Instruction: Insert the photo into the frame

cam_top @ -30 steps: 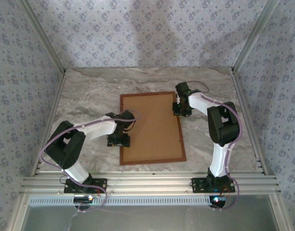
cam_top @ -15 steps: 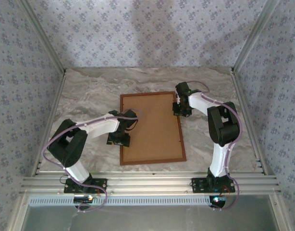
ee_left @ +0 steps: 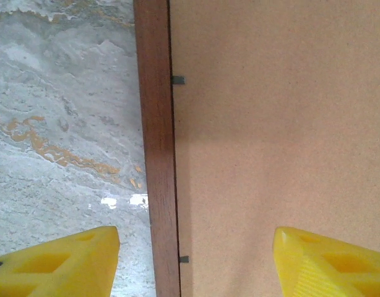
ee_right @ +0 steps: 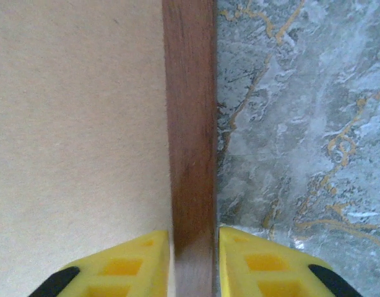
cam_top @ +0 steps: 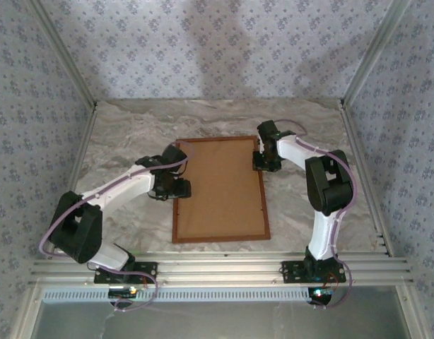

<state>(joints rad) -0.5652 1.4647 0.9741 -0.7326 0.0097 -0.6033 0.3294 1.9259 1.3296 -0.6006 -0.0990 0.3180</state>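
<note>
Currently: frame (cam_top: 220, 239), reddish-brown wood, lies flat on the marble tabletop (cam_top: 132, 127). A brown backing board (cam_top: 220, 191) fills its opening, with small dark tabs (ee_left: 177, 80) at the inner edge of the left rail. Left pincer (ee_left: 195, 250), midway along the frame's left rail, released: jaws spread wide, one finger over tabletop, one over board. Right pincer (ee_right: 193, 250), farther along the frame's right rail, fingers hugging that rail on both sides; clamped or slack, cannot tell.
</note>
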